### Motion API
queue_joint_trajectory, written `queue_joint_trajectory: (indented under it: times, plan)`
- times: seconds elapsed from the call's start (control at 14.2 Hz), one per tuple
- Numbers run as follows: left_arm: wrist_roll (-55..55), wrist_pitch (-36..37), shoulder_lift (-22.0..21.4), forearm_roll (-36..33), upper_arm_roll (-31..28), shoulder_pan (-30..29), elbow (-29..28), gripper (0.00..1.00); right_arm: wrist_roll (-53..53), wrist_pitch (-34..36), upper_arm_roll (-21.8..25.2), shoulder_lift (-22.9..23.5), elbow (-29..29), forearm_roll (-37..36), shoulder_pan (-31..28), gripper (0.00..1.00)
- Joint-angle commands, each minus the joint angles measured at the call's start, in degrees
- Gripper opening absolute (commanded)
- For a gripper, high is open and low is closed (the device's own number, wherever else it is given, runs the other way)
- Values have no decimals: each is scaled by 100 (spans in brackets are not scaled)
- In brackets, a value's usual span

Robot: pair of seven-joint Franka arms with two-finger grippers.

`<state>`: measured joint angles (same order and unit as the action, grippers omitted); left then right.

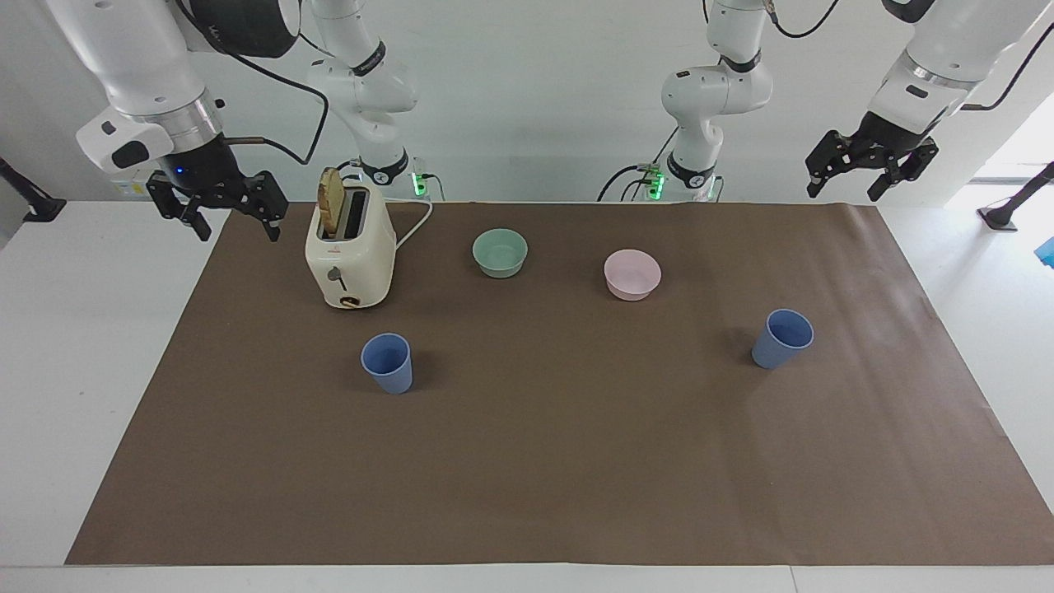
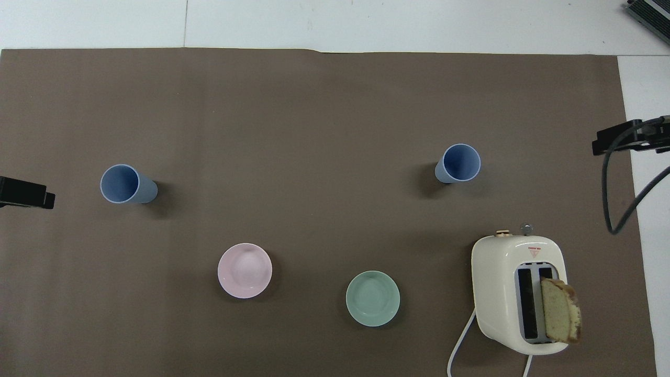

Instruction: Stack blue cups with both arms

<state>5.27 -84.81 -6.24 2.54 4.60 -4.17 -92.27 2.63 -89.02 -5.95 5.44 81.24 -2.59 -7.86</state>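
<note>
Two blue cups stand upright on the brown mat [image 1: 535, 478], far apart. One blue cup [image 1: 387, 363] [image 2: 459, 163] is toward the right arm's end, a little farther from the robots than the toaster. The other blue cup [image 1: 782, 338] [image 2: 128, 184] is toward the left arm's end. My right gripper [image 1: 236, 222] [image 2: 625, 139] hangs open and empty in the air over the mat's edge beside the toaster. Over the middle of the mat's edge at the left arm's end, my left gripper [image 1: 846, 188] [image 2: 26, 192] hangs open and empty. Both arms wait, away from the cups.
A cream toaster [image 1: 350, 255] [image 2: 518, 290] with a bread slice [image 1: 332, 200] in one slot stands near the right arm. A mint-green bowl [image 1: 500, 252] [image 2: 372, 298] and a pink bowl [image 1: 632, 274] [image 2: 245, 270] sit between the cups, nearer to the robots. The lower parts of my two white arms stand at the back.
</note>
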Motion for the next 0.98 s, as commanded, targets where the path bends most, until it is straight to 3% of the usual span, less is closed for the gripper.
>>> queue_joint_trajectory:
  times: [0.0,0.91]
  plan:
    - [44,-9,-141,71,-38,40,-142,100,-105,-19,-11,-131,146,49,-32,100]
    - [9,0,-167,71,-29,48,-186,100,-105,-19,-11,-131,146,49,-32,100]
